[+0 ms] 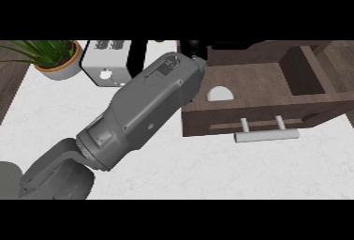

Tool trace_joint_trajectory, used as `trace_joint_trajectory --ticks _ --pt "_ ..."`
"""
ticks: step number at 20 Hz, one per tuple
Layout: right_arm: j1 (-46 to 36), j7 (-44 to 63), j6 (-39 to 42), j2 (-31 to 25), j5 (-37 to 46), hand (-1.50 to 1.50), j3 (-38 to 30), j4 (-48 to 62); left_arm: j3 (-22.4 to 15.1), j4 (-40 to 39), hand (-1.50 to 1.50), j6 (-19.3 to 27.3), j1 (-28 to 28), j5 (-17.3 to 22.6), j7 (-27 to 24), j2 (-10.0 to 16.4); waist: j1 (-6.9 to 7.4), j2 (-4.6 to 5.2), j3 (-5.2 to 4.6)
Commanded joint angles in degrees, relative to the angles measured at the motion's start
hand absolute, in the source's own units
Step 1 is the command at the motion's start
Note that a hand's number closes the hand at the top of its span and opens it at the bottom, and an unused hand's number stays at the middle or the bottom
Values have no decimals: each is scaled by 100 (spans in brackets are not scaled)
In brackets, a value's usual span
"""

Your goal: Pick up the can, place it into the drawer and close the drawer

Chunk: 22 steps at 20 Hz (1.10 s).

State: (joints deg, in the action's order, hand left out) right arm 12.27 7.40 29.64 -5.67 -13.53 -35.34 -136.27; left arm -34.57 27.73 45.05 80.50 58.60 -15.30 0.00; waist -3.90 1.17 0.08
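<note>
left arm (138, 110) stretched over an open drawer (257, 78).
the left hand (194, 48) is mostly hidden, its grip cannot be told; the can (221, 94) lies in the drawer just below it.

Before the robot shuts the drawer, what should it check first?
1. Can inside: ok; a pale rounded thing, likely the can, lies in the drawer.
2. Drawer open: ok; it is pulled out and not yet closed.
3. Handle free: ok; nothing touches it.
4. Left hand out of the drawer: cannot tell; the top edge of the picture cuts most of it off.
5. Right hand ready: cannot tell; it is out of view.
</note>
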Motion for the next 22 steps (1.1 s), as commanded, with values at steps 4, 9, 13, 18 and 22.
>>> trace_joint_trajectory --ticks 4,9,13,18,22 --pt "-561 -159 -108 93 1915 -150 921 -359 -70 100 -150 169 135 118 -205 0 180 -14 -4" --pt "-1281 -518 -338 -171 3241 -150 1466 463 25 196 -150 136 184 249 99 0 349 -48 -4" --pt "-1564 -509 -683 -24 4550 -150 2397 786 58 295 -150 139 127 162 121 0 477 -73 -9" --pt "-2380 -600 -1381 75 5562 -150 3071 1774 70 425 -150 269 -29 4 300 132 514 -106 -11" --pt "-2931 -738 -1742 -3 6453 -150 3639 2750 51 319 -150 -108 -97 -94 449 402 561 -66 -11"
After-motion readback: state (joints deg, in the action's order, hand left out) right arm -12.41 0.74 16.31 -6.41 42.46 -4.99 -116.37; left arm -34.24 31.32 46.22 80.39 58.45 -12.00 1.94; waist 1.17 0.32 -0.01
